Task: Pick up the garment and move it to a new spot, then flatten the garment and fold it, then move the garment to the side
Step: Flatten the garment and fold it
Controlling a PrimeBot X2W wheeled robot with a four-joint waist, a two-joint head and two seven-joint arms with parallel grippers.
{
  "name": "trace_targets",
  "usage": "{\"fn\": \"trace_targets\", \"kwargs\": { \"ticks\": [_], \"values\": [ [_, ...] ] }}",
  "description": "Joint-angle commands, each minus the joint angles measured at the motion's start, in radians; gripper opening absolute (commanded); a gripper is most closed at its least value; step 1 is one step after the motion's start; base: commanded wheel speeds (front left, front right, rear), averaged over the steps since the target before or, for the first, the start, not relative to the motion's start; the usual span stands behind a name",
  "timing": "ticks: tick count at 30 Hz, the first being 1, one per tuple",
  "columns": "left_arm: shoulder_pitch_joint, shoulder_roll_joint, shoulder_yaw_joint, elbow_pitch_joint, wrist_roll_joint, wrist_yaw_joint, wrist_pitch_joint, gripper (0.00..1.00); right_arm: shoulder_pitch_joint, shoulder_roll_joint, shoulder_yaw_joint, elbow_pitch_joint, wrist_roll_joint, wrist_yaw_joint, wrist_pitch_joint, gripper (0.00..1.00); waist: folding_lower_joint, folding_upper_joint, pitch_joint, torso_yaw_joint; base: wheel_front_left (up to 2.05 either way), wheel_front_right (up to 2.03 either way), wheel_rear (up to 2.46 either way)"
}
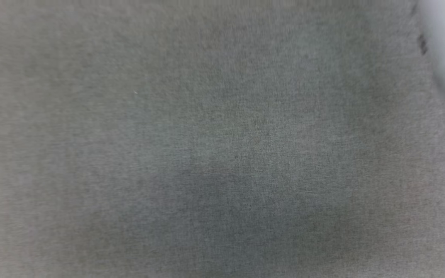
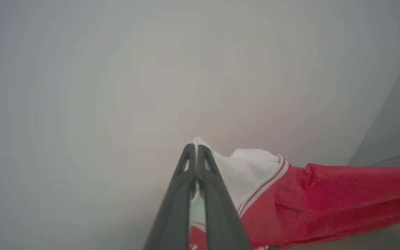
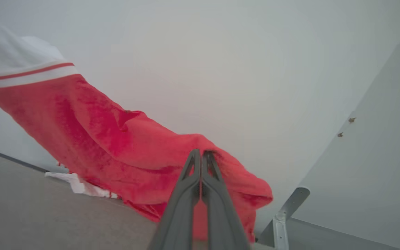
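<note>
Garment pinched at both ends, lower right of left wrist view.
White sleeve is pinched by left fingers, red edge by right fingers; both should be kept shut and level.

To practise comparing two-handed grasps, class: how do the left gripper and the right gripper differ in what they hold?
The left gripper pinches the garment at its white sleeve; the right gripper pinches plain red cloth. From the left gripper cloth stretches toward its view's right; from the right gripper, up-left. Shared: both are shut on the same garment.
</note>
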Motion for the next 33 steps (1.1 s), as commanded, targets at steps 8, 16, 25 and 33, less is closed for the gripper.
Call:
{"fn": "trace_targets", "kwargs": {
  "ticks": [8,16,25,33],
  "values": [
    [0.229,0.041,-0.039,-0.097,-0.083,-0.005,0.119,0.00,0.217,-0.023,0.210,-0.128,0.188,-0.001,0.145,0.00,0.0000,0.0000,-0.221,0.035,0.00,0.00,0.00],
    [0.521,0.106,-0.094,-0.274,-0.166,-0.005,0.183,0.00,0.488,-0.193,0.415,-0.413,0.422,-0.001,0.286,0.00,0.0000,0.0000,-0.359,0.072,0.00,0.00,0.00],
    [0.870,0.248,-0.109,-0.623,-0.227,0.109,0.208,0.00,0.808,-0.456,0.505,-0.767,0.581,-0.001,0.372,0.00,0.0000,0.0000,-0.444,0.110,0.00,0.00,0.00],
    [1.165,0.445,-0.117,-1.106,-0.277,0.367,0.267,0.00,1.053,-0.629,0.508,-1.030,0.615,-0.001,0.445,0.00,0.0000,0.0000,-0.470,0.128,0.00,0.00,0.00]
  ]
}}
